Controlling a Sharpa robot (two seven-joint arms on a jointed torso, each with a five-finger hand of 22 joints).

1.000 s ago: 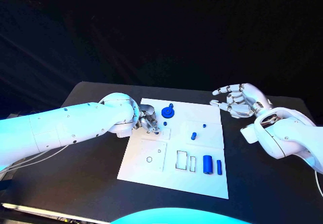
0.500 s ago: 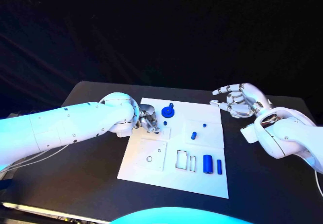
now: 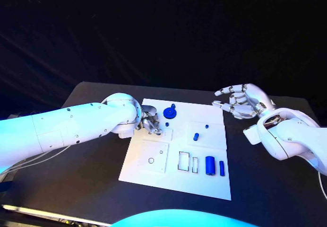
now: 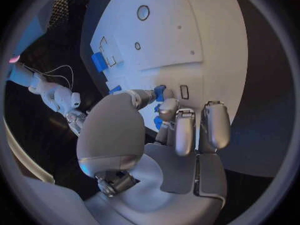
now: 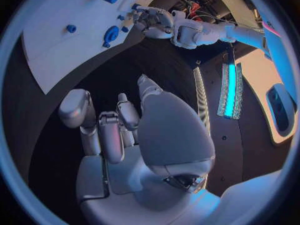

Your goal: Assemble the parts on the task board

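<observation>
A small blue peg (image 4: 160,91) is pinched by the left robot hand (image 3: 150,123) over the task board (image 3: 204,182), seemingly for insertion; the right robot hand (image 3: 240,101) is held spread and empty above the counter (image 3: 89,179).

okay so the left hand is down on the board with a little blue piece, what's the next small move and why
Probably ease the left hand straight down to seat the small blue part its fingertips pinch, since the hand is low over the task board near the blue gear. Whether the part is already in its hole is hidden. The right hand waits beside the board.
</observation>
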